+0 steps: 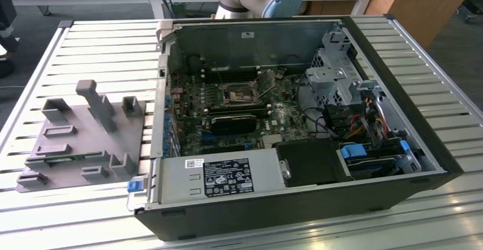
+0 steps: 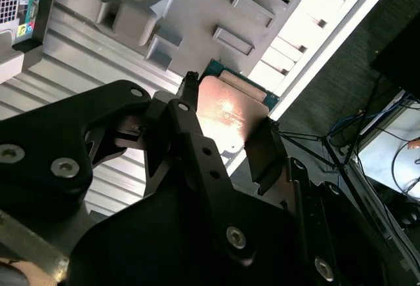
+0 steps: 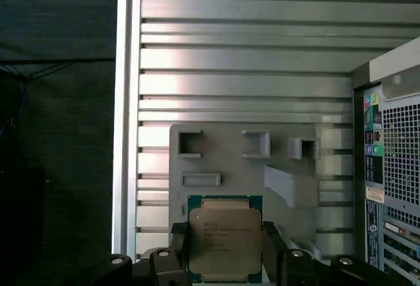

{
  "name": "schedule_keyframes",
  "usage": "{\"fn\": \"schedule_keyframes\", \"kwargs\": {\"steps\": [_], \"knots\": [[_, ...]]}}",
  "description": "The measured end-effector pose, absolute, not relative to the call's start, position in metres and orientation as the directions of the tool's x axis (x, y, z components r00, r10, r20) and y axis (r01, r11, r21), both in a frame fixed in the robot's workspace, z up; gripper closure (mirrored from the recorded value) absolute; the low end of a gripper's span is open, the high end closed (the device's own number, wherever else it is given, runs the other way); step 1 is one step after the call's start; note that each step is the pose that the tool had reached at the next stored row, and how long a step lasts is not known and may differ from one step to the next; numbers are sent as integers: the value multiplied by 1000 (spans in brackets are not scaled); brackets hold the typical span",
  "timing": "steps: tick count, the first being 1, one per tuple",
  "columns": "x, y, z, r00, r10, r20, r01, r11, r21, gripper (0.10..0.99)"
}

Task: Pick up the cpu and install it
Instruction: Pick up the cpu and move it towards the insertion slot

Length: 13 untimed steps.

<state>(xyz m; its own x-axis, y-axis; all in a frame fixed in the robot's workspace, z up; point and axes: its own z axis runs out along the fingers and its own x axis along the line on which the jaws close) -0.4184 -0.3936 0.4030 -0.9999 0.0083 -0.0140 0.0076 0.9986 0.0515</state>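
silver-topped cpu (image 3: 225, 239) sits clamped by its opposite edges in the end effector (image 3: 225, 233) above the grey fixture tray (image 3: 230, 163); likely light, stiff, slippery, fragile underneath.

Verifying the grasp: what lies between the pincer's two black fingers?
The flat square silver-topped cpu, gripped by the pincer in both wrist views.

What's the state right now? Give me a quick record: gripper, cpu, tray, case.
gripper: shut on the cpu, one finger on each of two opposite edges
cpu: held clear of the tray, metal top facing the first wrist view
fixture tray: grey, on the slatted table, under the cpu
computer case: open beside the tray, motherboard exposed
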Motion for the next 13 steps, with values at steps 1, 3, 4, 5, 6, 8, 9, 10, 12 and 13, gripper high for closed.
{"fn": "schedule_keyframes", "kwargs": {"steps": [1, 3, 4, 5, 6, 8, 9, 10, 12, 13], "knots": [[-416, -394, 403, -1000, 8, -14, 7, 999, 52, 549], [-411, -394, 403, -1000, 8, -14, 8, 999, 52, 549], [-408, -394, 403, -1000, 8, -14, 8, 999, 52, 549], [-405, -394, 403, -1000, 8, -14, 8, 999, 52, 549], [-400, -394, 403, -1000, 8, -14, 7, 999, 52, 549], [-393, -394, 403, -1000, 8, -14, 7, 999, 52, 549], [-391, -394, 403, -1000, 8, -14, 7, 999, 52, 549], [-388, -394, 403, -1000, 8, -14, 7, 999, 52, 549], [-384, -394, 403, -1000, 8, -14, 8, 999, 52, 549], [-382, -394, 403, -1000, 8, -14, 8, 999, 52, 549]]}}
